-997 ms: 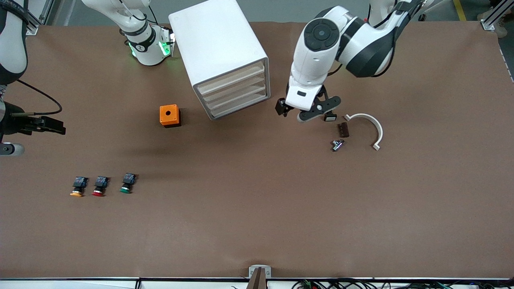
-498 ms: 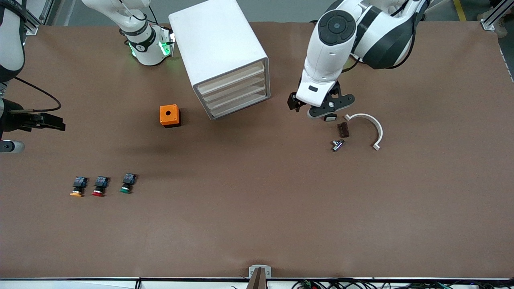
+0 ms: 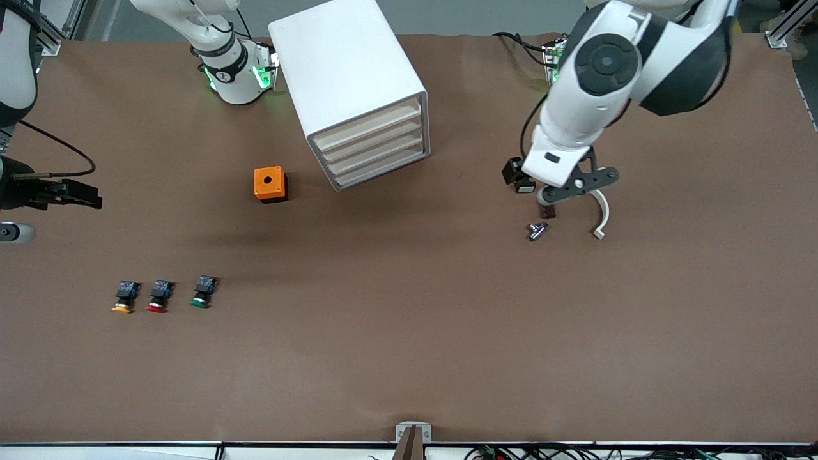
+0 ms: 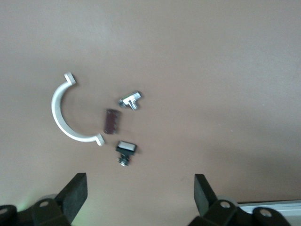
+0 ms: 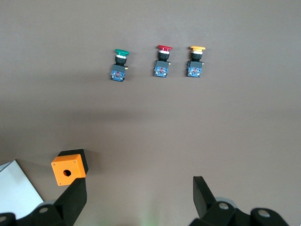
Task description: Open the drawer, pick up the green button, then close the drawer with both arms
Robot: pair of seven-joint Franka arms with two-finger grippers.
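1. Three push buttons lie in a row on the bench toward the right arm's end; the button (image 3: 201,292) with the green cap is the one closest to the middle of the bench, the red-capped button (image 3: 158,297) is next to it, and the orange-capped button (image 3: 124,298) is at the row's outer end.
2. Its long axis runs roughly toward the front camera, the green cap at the nearer end and the black-and-blue body at the farther end. No writing on it can be read.
3. The orange box (image 3: 270,184) with a round hole in its top sits farther from the front camera than the row, just beside the cabinet (image 3: 348,83).
4. The drawer (image 3: 383,168), lowest of the stack, sits flush with the look-alike drawers above it, so it is closed.
5. The right gripper (image 5: 138,197) hangs at the right arm's end of the bench, jaws wide apart and holding nothing.
6. The left gripper (image 4: 140,195) hovers over small parts toward the left arm's end: a white curved clamp (image 3: 601,214), a brown block (image 4: 112,121), a metal fitting (image 3: 536,230) and a small black-and-white part (image 4: 125,152). Its jaws stand apart and hold nothing.
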